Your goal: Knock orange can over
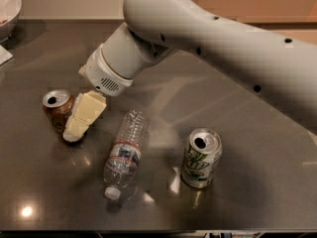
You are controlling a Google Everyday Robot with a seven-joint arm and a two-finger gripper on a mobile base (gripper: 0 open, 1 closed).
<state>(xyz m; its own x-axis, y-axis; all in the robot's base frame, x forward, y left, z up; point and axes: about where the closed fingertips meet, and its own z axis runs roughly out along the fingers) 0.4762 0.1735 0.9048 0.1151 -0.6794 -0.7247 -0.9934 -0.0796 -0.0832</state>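
Observation:
The orange can [56,109] stands on the dark table [237,133] at the left, silver top up, and seems to lean slightly. My gripper [75,129] hangs from the big white arm [198,38] and points down-left. Its cream fingers [88,109] are wide open, with nothing held. They hang in front of the can's right side and hide part of it.
A clear plastic bottle [126,155] lies on its side just right of the gripper. A green-and-white can [200,157] stands upright further right. A white bowl [7,9] sits at the far left corner. The table's front edge runs along the bottom.

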